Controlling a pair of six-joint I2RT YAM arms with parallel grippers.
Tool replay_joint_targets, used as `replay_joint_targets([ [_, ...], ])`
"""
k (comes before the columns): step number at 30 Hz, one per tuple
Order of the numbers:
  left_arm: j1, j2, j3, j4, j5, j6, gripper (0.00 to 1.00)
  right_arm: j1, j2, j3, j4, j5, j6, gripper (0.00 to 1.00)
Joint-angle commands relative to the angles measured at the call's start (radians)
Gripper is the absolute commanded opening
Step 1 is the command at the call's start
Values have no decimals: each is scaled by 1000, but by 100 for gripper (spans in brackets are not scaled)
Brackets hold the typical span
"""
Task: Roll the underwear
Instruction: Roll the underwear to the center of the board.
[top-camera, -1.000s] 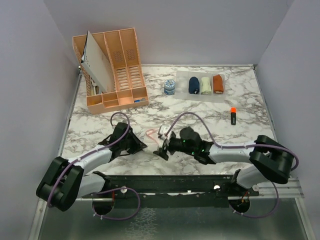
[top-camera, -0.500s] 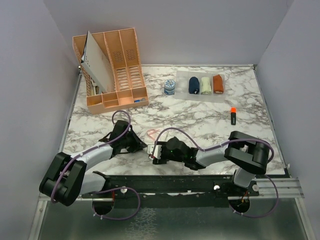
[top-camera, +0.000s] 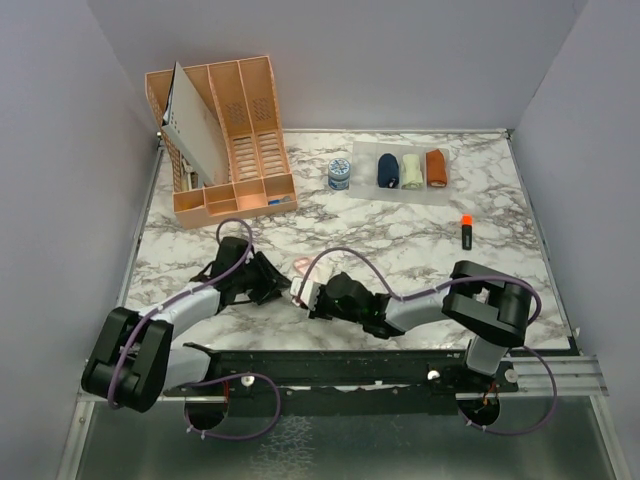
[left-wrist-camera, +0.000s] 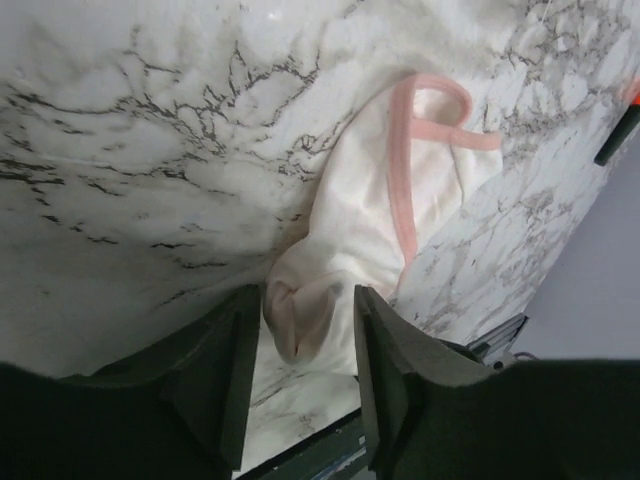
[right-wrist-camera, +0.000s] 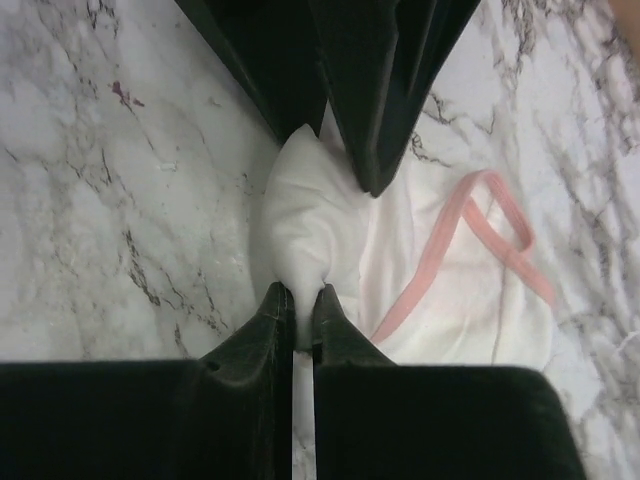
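Note:
The whitish-pink underwear with pink edging lies near the table's front, between the two arms. In the left wrist view this underwear is bunched into a thick fold at its near end. My left gripper straddles that fold, its jaws open and a little wider than the cloth. My right gripper is shut on the opposite side of the same bunched fold of the underwear. In the top view the left gripper and right gripper meet almost tip to tip. The navy blue underwear lies rolled at the back.
A cream bundle and a rust-orange bundle lie beside the navy roll on a clear sheet. A blue-white round container stands left of them. A peach file organizer fills the back left. An orange-capped marker lies right.
My right gripper moved down to the cloth and shut on its bunched fold. My left gripper's jaws widened around the fold.

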Motion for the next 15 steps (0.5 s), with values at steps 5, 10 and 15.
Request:
replay_joint_targets([
  [5,68,-172,-31,-148,-50,14,65,-31,22,-31,102,-183,622,1],
  [10,69,-369,-82,-148,-40,7,78,-118,83,-70,269,-333,968,3],
  [15,66,-470,-145,-147,19,-21,80,-189,153,-92,355,-383,1180,3],
])
